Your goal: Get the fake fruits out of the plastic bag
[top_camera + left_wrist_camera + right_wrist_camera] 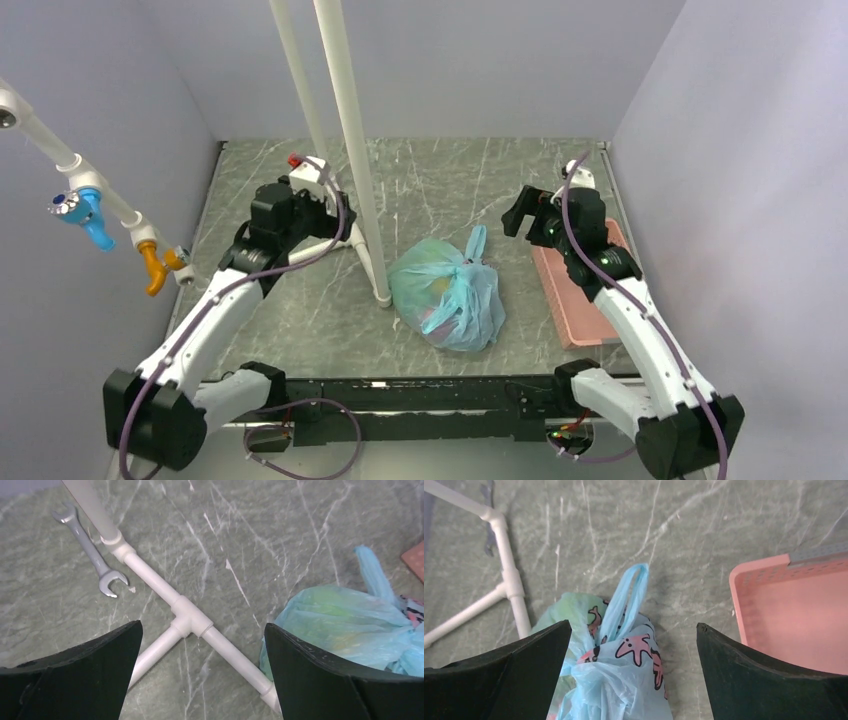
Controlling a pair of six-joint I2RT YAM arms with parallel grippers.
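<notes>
The plastic bag (450, 292) lies at the table's middle, light blue-green and tied in a knot (599, 677), with one loop handle (626, 595) sticking up. It carries pink starfish and fish prints. The fake fruits are inside it and show only as faint yellow-green tints through the plastic. My left gripper (325, 210) hangs open to the bag's upper left, over the white pipe foot (202, 625), and the bag (345, 620) lies past its right finger. My right gripper (522, 212) is open to the bag's upper right, with the knot (633, 624) below its jaws and nothing between them.
A white pipe stand (345, 150) rises just left of the bag, and its T-shaped foot (150, 575) runs along the table. A silver wrench (95, 555) lies beside that foot. The flat pink slotted tray (580, 290) sits at the right wall. Grey walls enclose three sides.
</notes>
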